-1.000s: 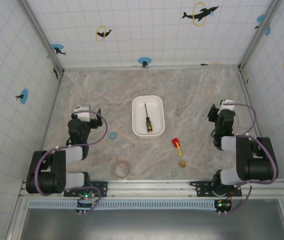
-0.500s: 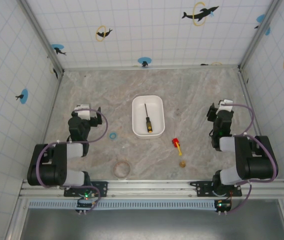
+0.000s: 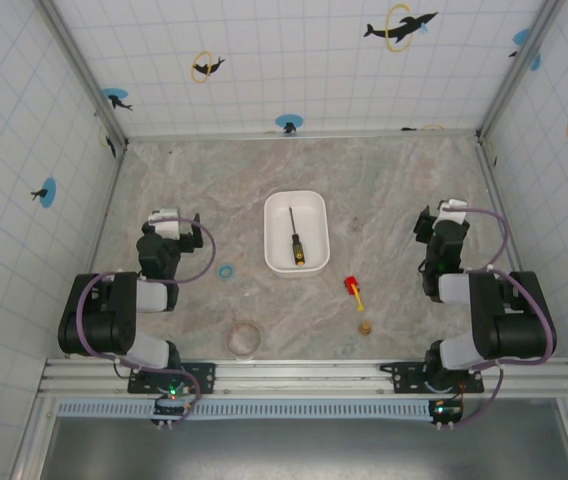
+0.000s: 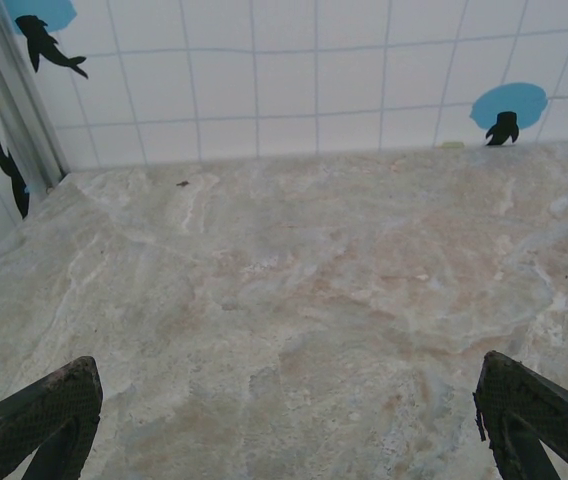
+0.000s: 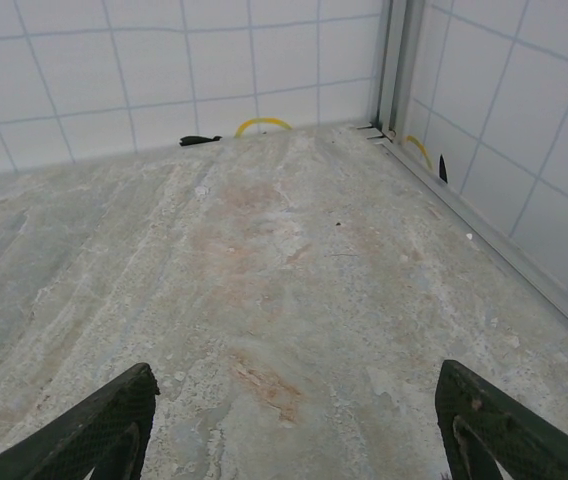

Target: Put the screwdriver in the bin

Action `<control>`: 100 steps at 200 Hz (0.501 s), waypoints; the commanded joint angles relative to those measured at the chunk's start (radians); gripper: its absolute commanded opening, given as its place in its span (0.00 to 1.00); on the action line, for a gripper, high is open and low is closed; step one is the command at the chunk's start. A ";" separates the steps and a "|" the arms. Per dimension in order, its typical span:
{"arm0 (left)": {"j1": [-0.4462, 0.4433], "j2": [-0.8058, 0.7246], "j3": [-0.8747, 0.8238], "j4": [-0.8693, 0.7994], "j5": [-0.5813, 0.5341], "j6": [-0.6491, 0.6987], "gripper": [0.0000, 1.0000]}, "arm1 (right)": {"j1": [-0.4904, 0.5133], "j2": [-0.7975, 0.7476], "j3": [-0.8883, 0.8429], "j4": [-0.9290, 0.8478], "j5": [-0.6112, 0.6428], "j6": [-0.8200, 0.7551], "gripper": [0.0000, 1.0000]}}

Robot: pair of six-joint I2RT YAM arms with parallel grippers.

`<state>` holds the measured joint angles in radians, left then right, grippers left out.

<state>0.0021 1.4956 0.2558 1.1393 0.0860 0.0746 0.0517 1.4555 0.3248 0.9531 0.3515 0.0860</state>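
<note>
The white bin (image 3: pixel 273 222) stands mid-table, and the slim screwdriver (image 3: pixel 295 240) lies inside it, black-and-yellow handle toward the near end. My left gripper (image 3: pixel 167 220) rests well left of the bin, folded back near its base. Its fingers (image 4: pixel 49 415) stand wide apart over bare stone, so the left gripper (image 4: pixel 289 420) is open and holds nothing. My right gripper (image 3: pixel 443 218) sits far to the right of the bin. Its fingers (image 5: pixel 99 425) are spread too, leaving the right gripper (image 5: pixel 299 425) open over bare table.
A stubby red-and-yellow tool (image 3: pixel 353 290) lies near and right of the bin, with a small brass piece (image 3: pixel 364 327) below it. A clear round ring (image 3: pixel 243 338) sits at the near edge and a small blue ring (image 3: pixel 226 271) left of the bin. Tiled walls enclose the table.
The left elbow has shifted slightly forward. The right arm has barely moved. The screwdriver and bin have not moved.
</note>
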 commanded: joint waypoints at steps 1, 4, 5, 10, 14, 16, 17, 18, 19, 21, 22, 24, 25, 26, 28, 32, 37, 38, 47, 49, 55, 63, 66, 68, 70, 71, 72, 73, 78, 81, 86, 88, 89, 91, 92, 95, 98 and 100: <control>0.010 0.015 -0.004 0.040 -0.022 -0.014 0.98 | 0.004 0.011 -0.018 0.058 0.027 0.000 0.77; 0.010 0.015 -0.003 0.039 -0.022 -0.014 0.98 | 0.004 0.012 -0.018 0.059 0.027 0.000 0.77; 0.010 0.015 -0.003 0.039 -0.022 -0.014 0.98 | 0.004 0.011 -0.018 0.058 0.027 0.000 0.78; 0.012 0.015 -0.004 0.040 -0.023 -0.013 0.98 | 0.005 0.011 -0.018 0.059 0.027 0.000 0.79; 0.009 0.016 -0.004 0.040 -0.023 -0.013 0.97 | 0.004 0.011 -0.018 0.058 0.027 0.000 0.80; 0.010 0.016 -0.003 0.039 -0.022 -0.013 0.97 | 0.004 0.011 -0.018 0.058 0.027 0.001 0.80; 0.010 0.015 -0.004 0.039 -0.022 -0.013 0.98 | 0.004 0.011 -0.018 0.058 0.027 0.000 0.80; 0.010 0.015 -0.003 0.039 -0.022 -0.013 0.98 | 0.004 0.012 -0.018 0.059 0.027 0.001 0.80; 0.010 0.015 -0.004 0.039 -0.022 -0.014 0.98 | 0.004 0.012 -0.018 0.059 0.027 0.001 0.80; 0.009 0.015 -0.004 0.039 -0.023 -0.014 0.98 | 0.005 0.012 -0.018 0.059 0.027 0.001 0.81; 0.009 0.016 -0.003 0.038 -0.023 -0.014 0.98 | 0.005 0.012 -0.018 0.058 0.027 0.000 0.82; 0.009 0.016 -0.004 0.039 -0.023 -0.013 0.98 | 0.004 0.013 -0.018 0.058 0.027 0.000 0.82; 0.010 0.016 -0.004 0.039 -0.023 -0.013 0.98 | 0.005 0.013 -0.018 0.058 0.027 0.000 0.82; 0.010 0.016 -0.003 0.039 -0.023 -0.013 0.98 | 0.005 0.013 -0.018 0.058 0.026 0.000 0.82; 0.010 0.016 -0.005 0.039 -0.023 -0.013 0.97 | 0.004 0.014 -0.018 0.059 0.026 0.000 0.83; 0.009 0.016 -0.004 0.039 -0.022 -0.013 0.98 | 0.005 0.013 -0.018 0.058 0.027 0.000 0.84; 0.010 0.016 -0.004 0.039 -0.024 -0.013 0.98 | 0.006 0.013 -0.018 0.059 0.027 0.000 0.85; 0.010 0.016 -0.003 0.039 -0.024 -0.014 0.98 | 0.005 0.013 -0.018 0.058 0.027 0.001 0.85; 0.009 0.016 -0.004 0.039 -0.023 -0.015 0.98 | 0.005 0.013 -0.018 0.059 0.029 0.001 0.97; 0.010 0.016 -0.003 0.039 -0.022 -0.016 0.98 | 0.005 0.013 -0.018 0.059 0.028 0.000 1.00; 0.012 0.016 -0.004 0.038 -0.024 -0.015 0.98 | 0.005 0.013 -0.017 0.059 0.029 -0.001 0.99; 0.013 0.017 -0.003 0.039 -0.023 -0.018 0.98 | 0.005 0.012 -0.017 0.058 0.029 -0.001 0.99; 0.012 0.017 -0.003 0.039 -0.023 -0.018 0.97 | 0.005 0.013 -0.017 0.057 0.029 0.001 0.99; 0.013 0.016 -0.002 0.039 -0.023 -0.018 0.98 | 0.005 0.013 -0.016 0.057 0.029 0.000 0.99; 0.015 0.017 -0.001 0.039 -0.023 -0.018 0.98 | 0.005 0.013 -0.016 0.057 0.031 0.000 0.99; 0.015 0.017 -0.001 0.039 -0.023 -0.018 0.98 | 0.005 0.013 -0.016 0.057 0.032 0.000 0.99; 0.015 0.018 -0.002 0.039 -0.023 -0.019 0.98 | 0.005 0.013 -0.016 0.057 0.031 0.000 0.99; 0.015 0.018 -0.002 0.039 -0.024 -0.019 0.98 | 0.005 0.014 -0.016 0.058 0.031 0.001 0.99; 0.015 0.017 -0.002 0.039 -0.025 -0.021 0.98 | 0.005 0.014 -0.016 0.058 0.032 0.000 0.99; 0.017 0.018 -0.003 0.039 -0.025 -0.023 0.97 | 0.005 0.014 -0.017 0.057 0.033 0.002 0.99; 0.018 0.018 -0.003 0.041 -0.025 -0.025 0.98 | 0.005 0.014 -0.017 0.056 0.033 0.001 0.99; 0.017 0.018 -0.003 0.040 -0.025 -0.025 0.98 | 0.005 0.014 -0.015 0.055 0.033 0.001 0.99; 0.018 0.018 -0.003 0.040 -0.025 -0.025 0.98 | 0.005 0.014 -0.016 0.056 0.033 0.001 0.99; 0.018 0.017 -0.003 0.039 -0.025 -0.027 0.98 | 0.005 0.014 -0.015 0.055 0.033 0.001 0.99; 0.019 0.017 -0.003 0.040 -0.025 -0.027 0.98 | 0.006 0.015 -0.016 0.055 0.032 0.001 0.99; 0.019 0.018 -0.004 0.040 -0.025 -0.026 0.98 | 0.005 0.015 -0.016 0.055 0.033 0.001 0.99; 0.019 0.018 -0.004 0.039 -0.025 -0.026 0.98 | 0.005 0.015 -0.016 0.055 0.033 0.001 0.99; 0.019 0.018 -0.004 0.040 -0.025 -0.026 0.97 | 0.005 0.014 -0.015 0.055 0.033 0.001 0.99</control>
<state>0.0128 1.5009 0.2558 1.1393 0.0658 0.0708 0.0525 1.4567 0.3244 0.9604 0.3691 0.0868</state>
